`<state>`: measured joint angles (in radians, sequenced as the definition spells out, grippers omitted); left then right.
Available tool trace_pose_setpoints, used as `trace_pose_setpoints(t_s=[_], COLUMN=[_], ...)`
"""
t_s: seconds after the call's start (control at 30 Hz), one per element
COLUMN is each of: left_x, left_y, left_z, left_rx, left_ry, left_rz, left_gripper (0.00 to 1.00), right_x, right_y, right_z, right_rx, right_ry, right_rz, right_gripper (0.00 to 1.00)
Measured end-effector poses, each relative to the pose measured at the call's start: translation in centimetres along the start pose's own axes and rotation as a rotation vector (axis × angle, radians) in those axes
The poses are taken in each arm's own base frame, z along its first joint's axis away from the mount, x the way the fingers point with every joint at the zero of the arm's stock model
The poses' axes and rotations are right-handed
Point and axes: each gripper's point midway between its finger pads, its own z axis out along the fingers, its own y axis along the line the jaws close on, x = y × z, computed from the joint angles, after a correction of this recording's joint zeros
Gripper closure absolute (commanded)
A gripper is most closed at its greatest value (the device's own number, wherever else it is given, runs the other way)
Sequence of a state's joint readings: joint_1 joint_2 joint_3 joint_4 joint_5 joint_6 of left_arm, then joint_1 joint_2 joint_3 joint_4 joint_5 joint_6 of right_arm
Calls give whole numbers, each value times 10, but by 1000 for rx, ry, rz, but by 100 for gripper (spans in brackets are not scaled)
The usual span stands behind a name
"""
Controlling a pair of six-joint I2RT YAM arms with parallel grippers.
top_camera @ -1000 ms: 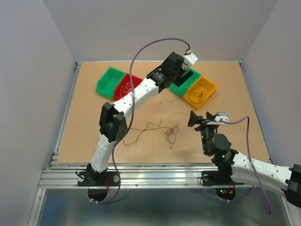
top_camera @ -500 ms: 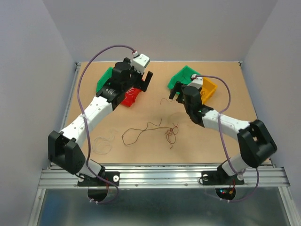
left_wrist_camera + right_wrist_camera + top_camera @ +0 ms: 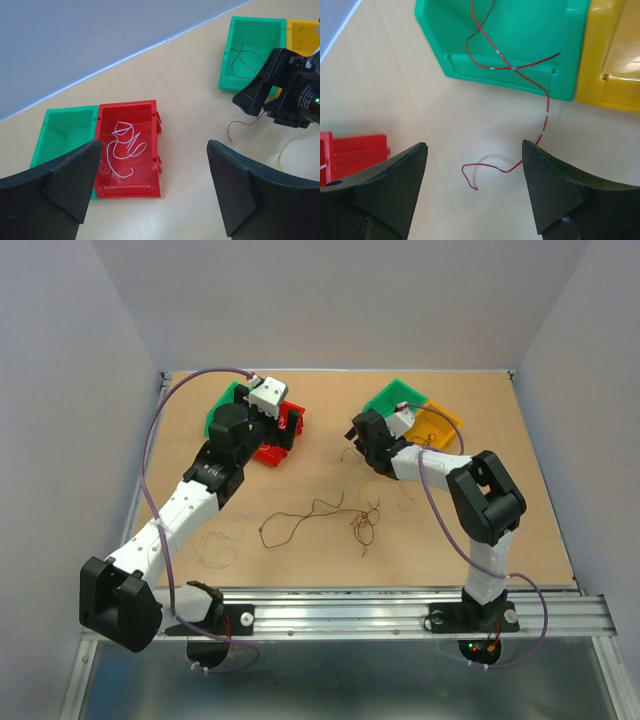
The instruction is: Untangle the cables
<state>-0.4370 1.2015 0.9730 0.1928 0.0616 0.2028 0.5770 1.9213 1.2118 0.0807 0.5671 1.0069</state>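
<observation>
Both arms reach toward the bins at the back. The left gripper point(image 3: 154, 160) hangs wide open above the red bin point(image 3: 127, 190), with a white cable point(image 3: 125, 145) curled inside. The right gripper point(image 3: 474, 150) is open too and empty, over a red cable point(image 3: 512, 67) trailing from the green bin point(image 3: 535, 30) onto the desk point(image 3: 395, 75). The knotted clump point(image 3: 363, 523) lies mid-desk, well apart from both.
</observation>
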Motion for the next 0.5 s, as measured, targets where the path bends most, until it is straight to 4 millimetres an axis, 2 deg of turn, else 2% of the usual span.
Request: trace_pose_setpoints(t_s=[0.17,0.3,0.5], left_x=[2,11,12], left_y=[3,6,9], left_z=[6,11,11], left_rx=[-12,-20,-25], left_ry=[-3,20,18], left_rz=[-3,-6,-7], left_gripper=[1,1,1], right_x=[-2,5,10], right_y=[-3,-6,-7], right_z=[4,-5,-14], right_rx=[84,119,145], right_ry=[-45,-80,-120], right_rz=[61,44,50], right_gripper=[25,27,27])
